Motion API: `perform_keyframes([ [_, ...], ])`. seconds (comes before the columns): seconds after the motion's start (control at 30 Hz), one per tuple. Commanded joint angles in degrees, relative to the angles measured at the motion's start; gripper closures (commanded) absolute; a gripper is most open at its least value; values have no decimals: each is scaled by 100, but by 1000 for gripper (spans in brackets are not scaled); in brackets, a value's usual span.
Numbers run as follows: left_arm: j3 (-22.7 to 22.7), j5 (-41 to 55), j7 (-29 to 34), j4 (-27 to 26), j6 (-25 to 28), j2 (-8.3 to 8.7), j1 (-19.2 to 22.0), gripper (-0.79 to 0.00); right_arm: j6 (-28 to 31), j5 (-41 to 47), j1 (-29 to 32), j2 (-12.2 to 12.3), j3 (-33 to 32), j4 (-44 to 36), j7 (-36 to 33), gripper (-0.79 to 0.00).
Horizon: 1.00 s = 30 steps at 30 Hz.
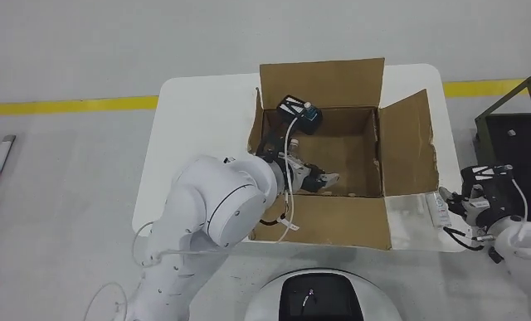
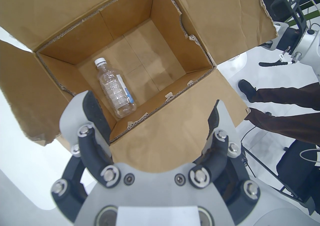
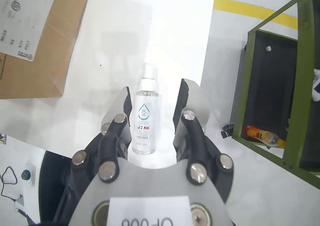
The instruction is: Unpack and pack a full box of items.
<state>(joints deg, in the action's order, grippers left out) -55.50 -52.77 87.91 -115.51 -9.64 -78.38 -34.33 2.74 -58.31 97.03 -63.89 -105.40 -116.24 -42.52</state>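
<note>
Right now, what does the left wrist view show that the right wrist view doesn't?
Left wrist: inside the cardboard box, a clear bottle lies on the floor, below the open left pincer. Right wrist: a spray bottle on the white table, framed by the open right pincer, plus a green rack. Both: the box and table.

Open brown cardboard box [image 1: 322, 80] on white table [image 1: 192, 126]; clear plastic water bottle [image 2: 115, 89] lying inside, beside one wall; clear spray bottle [image 3: 146, 117] on table, right of box.
</note>
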Motion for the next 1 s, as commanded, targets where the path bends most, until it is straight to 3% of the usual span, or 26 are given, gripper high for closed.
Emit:
perform_keyframes([
  [0.0,6,5,3,-3,4,1,0,-785,-62,-22,23,-1,16,-22,-93,-397],
  [0.1,3,6,9,11,11,5,-5,-785,-74,-42,31,-2,56,8,-124,-425],
  [0.27,9,-7,9,14,17,15,-8,-785,-95,-68,-27,-6,173,142,-108,-397],
  [0.37,14,-11,9,11,13,22,-7,-785,-109,-126,-69,-9,259,266,-62,-468],
  [0.53,27,-6,9,11,-1,35,3,-785,-109,-154,-160,-13,382,479,-55,-428],
  [0.97,104,45,9,95,-61,44,115,-785,-12,-169,-391,-12,633,832,-162,-409],
])
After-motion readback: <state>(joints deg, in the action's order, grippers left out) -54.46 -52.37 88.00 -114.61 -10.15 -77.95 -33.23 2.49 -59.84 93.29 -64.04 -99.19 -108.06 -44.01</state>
